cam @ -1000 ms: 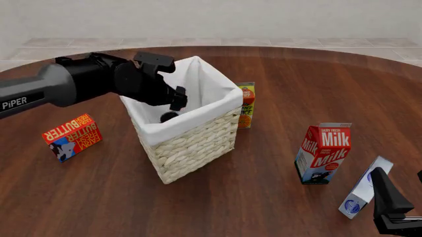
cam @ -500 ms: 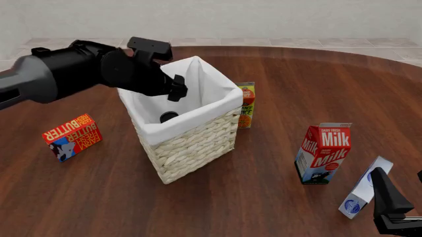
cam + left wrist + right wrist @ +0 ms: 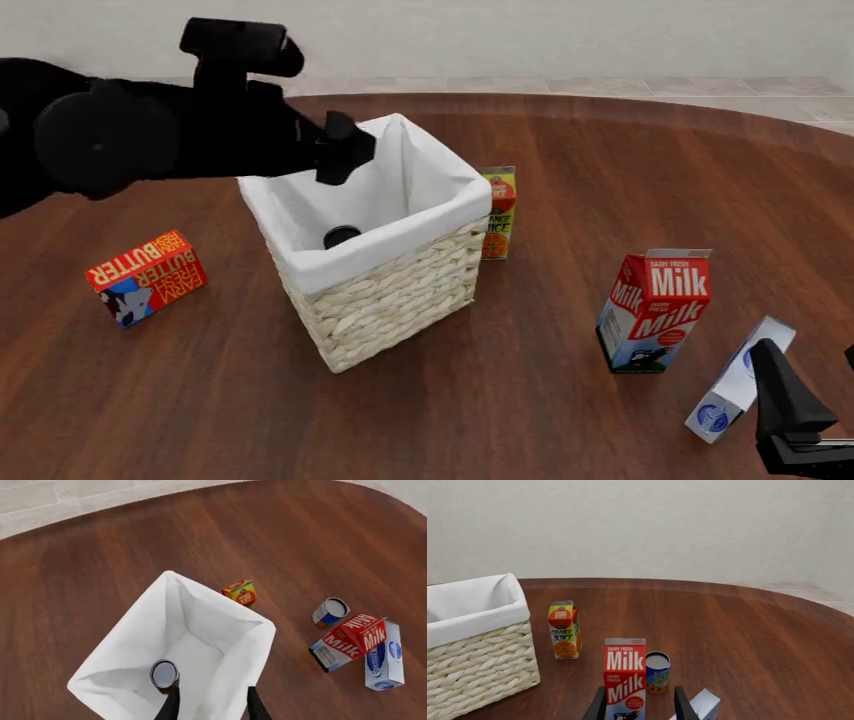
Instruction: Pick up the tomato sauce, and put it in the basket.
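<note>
- One can, the tomato sauce (image 3: 164, 674), stands upright on the floor of the basket (image 3: 387, 285), tucked toward one corner of the white lining; from the front only its dark top (image 3: 342, 236) peeks over the rim.
- Both fingers of the left tool (image 3: 210, 707) show in its own camera, spread apart with nothing between them, so it is released; both fingertips are well above the can and the basket.
- From the front, the left tool (image 3: 336, 148) hangs above the basket's far-left rim, tilted down toward the opening.
- Judging by that, the step in hand is the retreat. It would go best straight up and away from the lining, so that no finger catches the cloth or nudges the can over.
- The basket is light wicker and could shift if the arm drags sideways against its rim, so any sideways motion ought to keep the fingers well above it.
- The right tool (image 3: 637, 705) rests low at the near right of the tabletop (image 3: 561, 150), fingers parted and empty, with the milk carton (image 3: 624, 677) right ahead of it and a white-and-blue carton (image 3: 741, 380) just beside it.
- An orange juice carton (image 3: 498, 212) stands close behind the basket, a butter box (image 3: 146, 277) well off to its left, and a blue-labelled can (image 3: 657, 672) behind the milk; none lies in the retreat path.
</note>
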Motion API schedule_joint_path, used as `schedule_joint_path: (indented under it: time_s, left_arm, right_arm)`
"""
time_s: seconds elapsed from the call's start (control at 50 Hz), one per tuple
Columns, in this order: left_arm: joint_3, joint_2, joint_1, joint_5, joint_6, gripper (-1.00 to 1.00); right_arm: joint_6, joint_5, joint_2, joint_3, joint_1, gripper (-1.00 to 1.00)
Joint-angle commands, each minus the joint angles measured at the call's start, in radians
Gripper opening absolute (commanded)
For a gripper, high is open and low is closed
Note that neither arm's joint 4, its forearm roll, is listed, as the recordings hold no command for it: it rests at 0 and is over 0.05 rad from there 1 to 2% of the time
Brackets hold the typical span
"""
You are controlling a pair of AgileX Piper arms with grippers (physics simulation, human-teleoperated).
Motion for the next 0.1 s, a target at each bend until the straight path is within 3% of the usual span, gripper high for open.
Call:
schedule_joint_path:
  time_s: [0.02, 0.1]
  left_arm:
    - [0.15, -0.213, -0.059, -0.096, -0.064, 1.0]
    - [0.205, -0.282, -0.06, -0.116, -0.053, 1.0]
  right_arm:
    - [0.0, 0.0, 0.0, 0.0, 0.0, 1.0]
    - [0.0, 0.0, 0.0, 0.0, 0.0, 1.0]
